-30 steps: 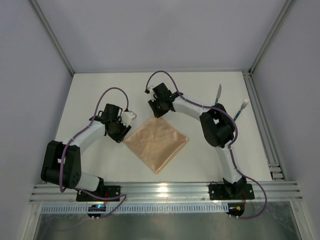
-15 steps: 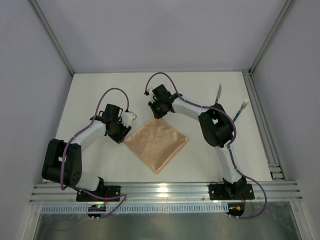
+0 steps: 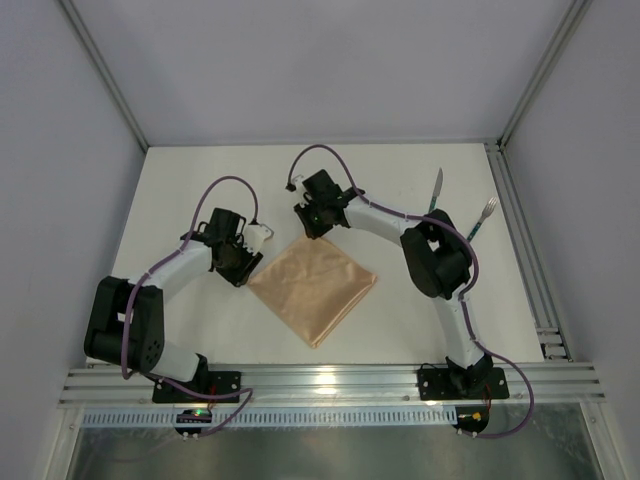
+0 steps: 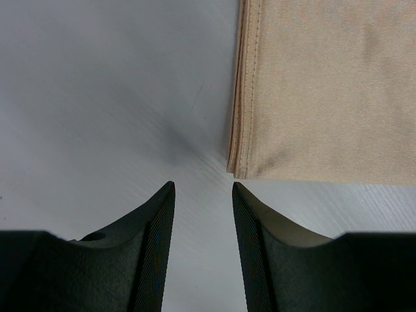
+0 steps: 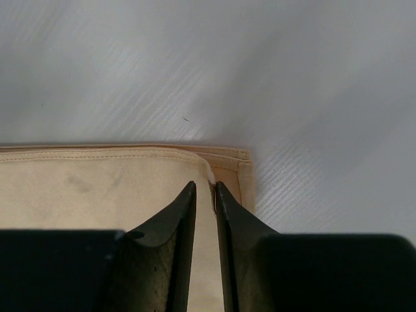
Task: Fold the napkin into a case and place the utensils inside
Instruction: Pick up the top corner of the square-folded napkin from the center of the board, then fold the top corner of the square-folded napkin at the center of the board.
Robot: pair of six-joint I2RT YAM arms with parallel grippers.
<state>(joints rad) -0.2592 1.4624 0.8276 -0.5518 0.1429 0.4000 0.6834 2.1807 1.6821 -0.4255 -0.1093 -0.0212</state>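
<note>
napkin (image 3: 313, 290) folded, table centre. left gripper (image 4: 203, 188) at its 9 o'clock corner, fingers spread, empty. right gripper (image 5: 205, 186) at 12 o'clock nips the top layer: thin bite, could slip or drag the stack. knife (image 3: 436, 190), fork (image 3: 483, 215) at 2 o'clock.

— What does the table (image 3: 200, 180) carry?
— It is white and matte. A peach-orange napkin (image 3: 313, 287) lies folded flat near its middle, turned cornerwise like a diamond, with stacked layers showing along its edges.
— Anything else on it?
— A knife (image 3: 437, 188) and a fork (image 3: 483, 215) lie near each other toward the far right, well apart from the napkin, silver ends pointing to the far side.
</note>
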